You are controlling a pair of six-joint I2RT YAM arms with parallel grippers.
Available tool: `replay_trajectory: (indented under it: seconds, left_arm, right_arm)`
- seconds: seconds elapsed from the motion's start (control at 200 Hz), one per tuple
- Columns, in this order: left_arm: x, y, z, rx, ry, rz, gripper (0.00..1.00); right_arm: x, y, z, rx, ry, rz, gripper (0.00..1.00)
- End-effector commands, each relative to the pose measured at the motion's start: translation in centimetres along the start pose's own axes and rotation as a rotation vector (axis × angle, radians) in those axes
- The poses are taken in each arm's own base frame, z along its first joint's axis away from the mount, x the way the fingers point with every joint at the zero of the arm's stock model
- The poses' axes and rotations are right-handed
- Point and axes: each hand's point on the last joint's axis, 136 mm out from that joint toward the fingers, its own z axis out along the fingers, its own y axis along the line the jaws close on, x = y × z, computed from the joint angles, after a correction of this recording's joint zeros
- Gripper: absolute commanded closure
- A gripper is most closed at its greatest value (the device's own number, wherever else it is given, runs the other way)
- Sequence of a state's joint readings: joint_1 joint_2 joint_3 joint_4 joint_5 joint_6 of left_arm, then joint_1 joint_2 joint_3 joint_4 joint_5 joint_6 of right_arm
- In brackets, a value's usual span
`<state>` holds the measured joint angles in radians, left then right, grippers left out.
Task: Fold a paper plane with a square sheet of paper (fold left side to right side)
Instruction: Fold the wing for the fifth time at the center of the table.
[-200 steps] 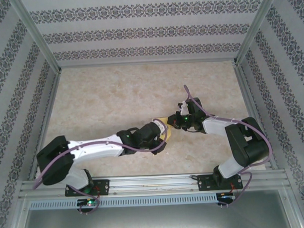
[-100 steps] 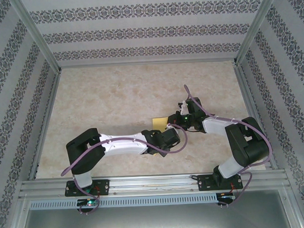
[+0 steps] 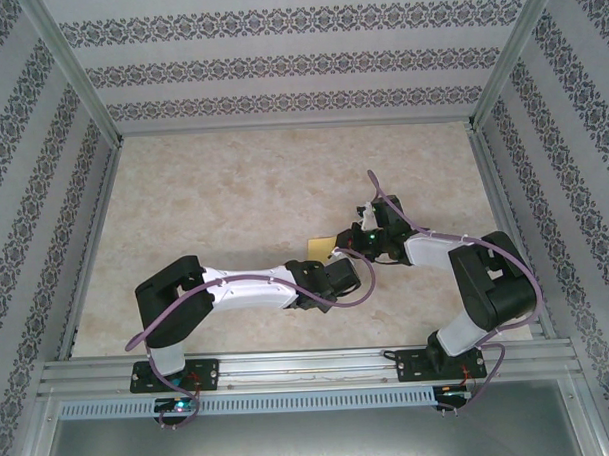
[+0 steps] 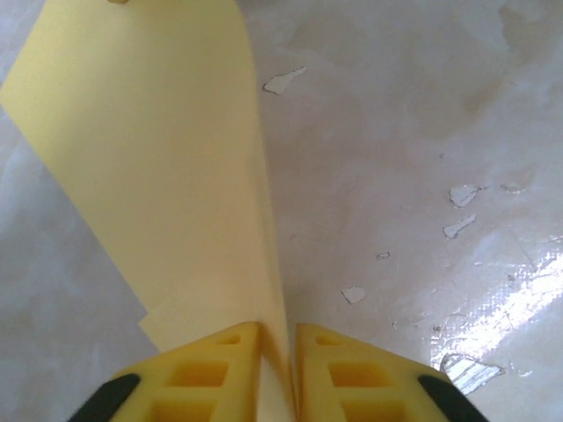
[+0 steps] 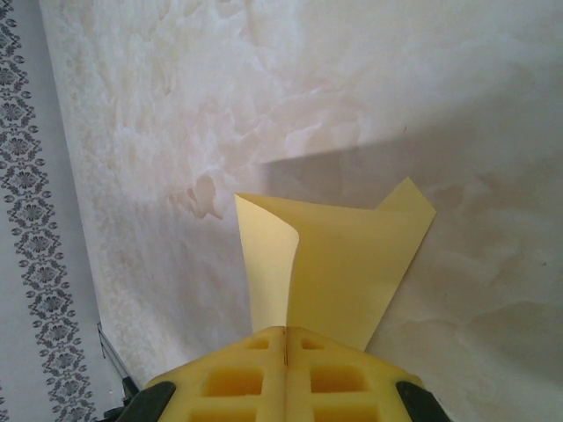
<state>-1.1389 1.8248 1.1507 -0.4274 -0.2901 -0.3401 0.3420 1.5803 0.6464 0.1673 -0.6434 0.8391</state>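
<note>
The square sheet of paper is plain yellow and lies at the table's middle, mostly covered by both grippers. In the left wrist view the paper rises on edge, and its fold runs down between the yellow fingers of my left gripper, which are shut on it with a thin slit showing. In the right wrist view the paper curls over at its left side. My right gripper is shut on its near edge, fingers touching. Seen from above, my left gripper and right gripper meet at the sheet's right side.
The marbled tabletop has flaked patches in its coating. Patterned walls and metal rails enclose it on three sides. Bare surface stretches to the left and far side of the arms.
My left arm has lowered and turned its gripper at the sheet's right edge beside the right gripper, and its jaws have narrowed onto the paper. The right arm has stayed put.
</note>
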Motion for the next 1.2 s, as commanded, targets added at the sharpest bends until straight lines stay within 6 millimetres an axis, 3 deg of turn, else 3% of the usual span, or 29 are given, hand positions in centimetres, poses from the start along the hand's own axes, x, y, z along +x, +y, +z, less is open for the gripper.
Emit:
replay_trajectory:
  seconds: [0.0,0.235,0.47,0.68,0.914,1.194]
  left_arm:
    - [0.6,-0.2,-0.2,-0.004,0.0,0.012,0.87]
    - [0.9,-0.7,0.3,0.021,0.007,-0.006,0.95]
    - [0.7,-1.0,0.5,0.038,0.009,-0.013,0.97]
    - [0.3,-1.2,0.2,0.085,-0.004,-0.043,0.98]
    - [-0.7,-1.7,-0.4,0.278,-0.03,-0.16,1.0]
    - [-2.3,-1.5,-1.1,0.577,-0.033,-0.359,1.0]
  right_arm:
    - [-0.8,-0.3,0.0,0.015,-0.018,-0.003,1.0]
    - [-0.8,-1.2,-0.4,0.041,-0.033,0.003,0.99]
    - [-1.3,-2.5,-2.2,0.091,-0.077,0.001,0.8]
    - [-2.2,-4.2,-5.6,0.162,-0.162,-0.012,0.64]
    - [-2.1,-4.7,-8.9,0.167,-0.213,-0.054,0.57]
    - [-0.8,-3.0,-8.7,0.044,-0.164,-0.098,0.56]
